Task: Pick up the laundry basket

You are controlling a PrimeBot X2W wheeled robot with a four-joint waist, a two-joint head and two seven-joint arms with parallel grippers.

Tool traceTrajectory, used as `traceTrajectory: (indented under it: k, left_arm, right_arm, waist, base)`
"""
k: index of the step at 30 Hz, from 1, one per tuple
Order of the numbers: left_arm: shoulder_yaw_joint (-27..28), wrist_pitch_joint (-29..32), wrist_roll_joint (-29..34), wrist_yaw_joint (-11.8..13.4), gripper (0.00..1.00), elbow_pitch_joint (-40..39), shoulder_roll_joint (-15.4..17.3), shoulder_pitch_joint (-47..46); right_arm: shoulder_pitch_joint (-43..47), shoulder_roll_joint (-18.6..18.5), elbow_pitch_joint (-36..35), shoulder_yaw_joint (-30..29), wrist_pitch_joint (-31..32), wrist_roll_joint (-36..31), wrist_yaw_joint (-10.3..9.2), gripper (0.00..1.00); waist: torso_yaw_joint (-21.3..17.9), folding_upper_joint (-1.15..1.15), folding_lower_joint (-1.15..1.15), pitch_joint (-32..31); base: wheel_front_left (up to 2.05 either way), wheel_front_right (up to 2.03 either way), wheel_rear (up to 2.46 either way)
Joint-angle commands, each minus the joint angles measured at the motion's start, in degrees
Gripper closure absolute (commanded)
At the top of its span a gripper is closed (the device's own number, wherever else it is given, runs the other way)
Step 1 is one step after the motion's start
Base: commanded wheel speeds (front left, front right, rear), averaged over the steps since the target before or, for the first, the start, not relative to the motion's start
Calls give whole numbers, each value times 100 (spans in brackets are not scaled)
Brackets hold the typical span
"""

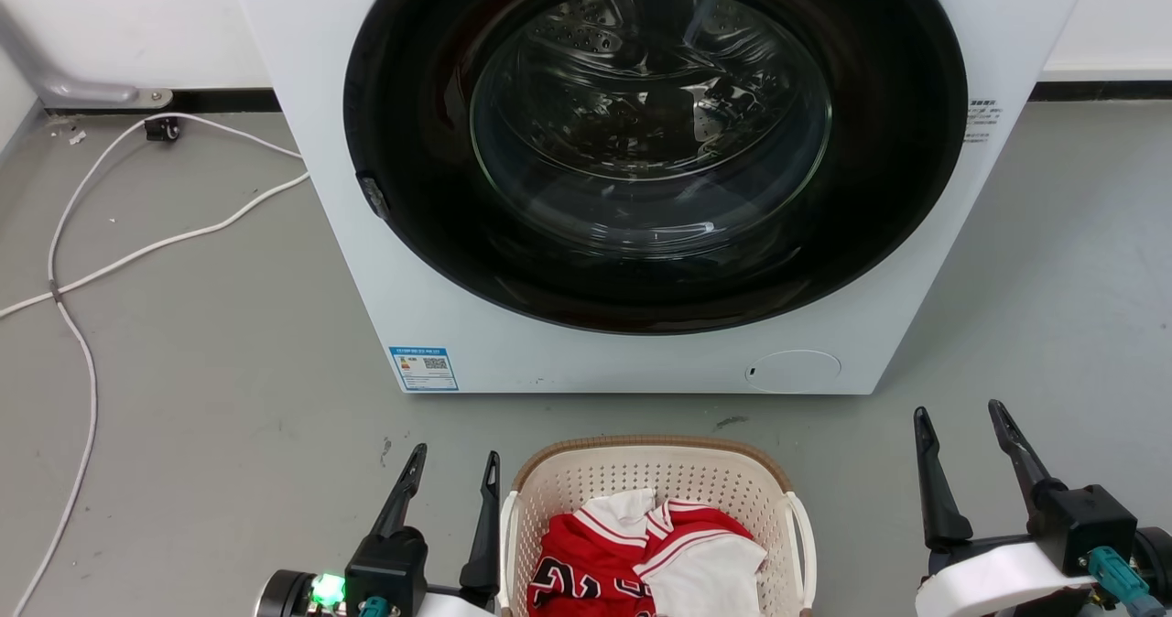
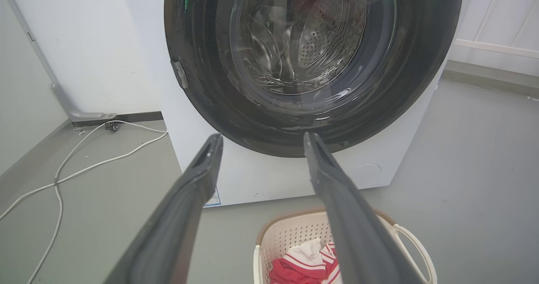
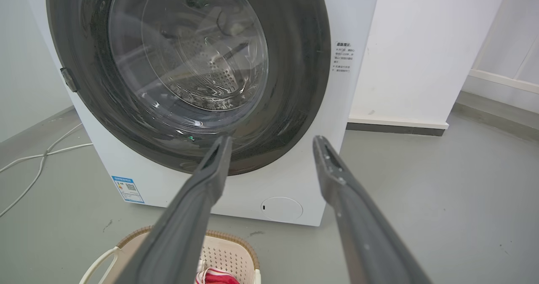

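I saw laundry basket [image 1: 641, 442] between arms | left gripper [image 1: 455, 457] spread, just beside it | right gripper [image 1: 959, 411] spread, farther off

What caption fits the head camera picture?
Left gripper and right gripper flank the laundry basket before a washing machine.

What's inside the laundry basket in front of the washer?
The laundry basket holds a red jersey with white trim and a white garment beside it. They cover the basket's floor, so anything beneath is hidden, and its near end is cut off by the frame.
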Motion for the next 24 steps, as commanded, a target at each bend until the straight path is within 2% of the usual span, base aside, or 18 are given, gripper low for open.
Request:
traceTrajectory:
  k: [1, 10, 15, 16, 18, 24]
  left_arm:
    - [26, -16, 30, -24, 0, 15, -9, 32]
    - [76, -16, -5, -98, 0, 119, -12, -230]
    - [196, -16, 141, -119, 0, 302, -11, -805]
    - [196, -16, 141, -119, 0, 302, -11, -805]
    - [237, -16, 118, -197, 0, 396, -8, -1114]
    - [320, -15, 168, -408, 0, 922, 6, -1994]
  right_arm:
    - [-56, -11, 5, 1, -16, 9, -2, 0]
    - [-317, -10, 142, 74, -15, -146, -3, 0]
    - [-891, -10, 279, 88, -15, -171, -3, 0]
    - [-891, -10, 279, 88, -15, -171, -3, 0]
    - [-1197, -9, 350, 73, -15, -276, -3, 0]
    - [-2016, -8, 1081, 10, -15, -317, -3, 0]
  waist:
    - [-1, 0, 0, 9]
    - [-50, 0, 0, 482]
    - [-131, 0, 0, 1394]
    - [-131, 0, 0, 1394]
    - [-145, 0, 0, 1841]
    - [-145, 0, 0, 2850]
  base:
    - [0, 0, 0]
    - [0, 0, 0]
    - [0, 0, 0]
    - [0, 0, 0]
    - [0, 0, 0]
    - [0, 0, 0]
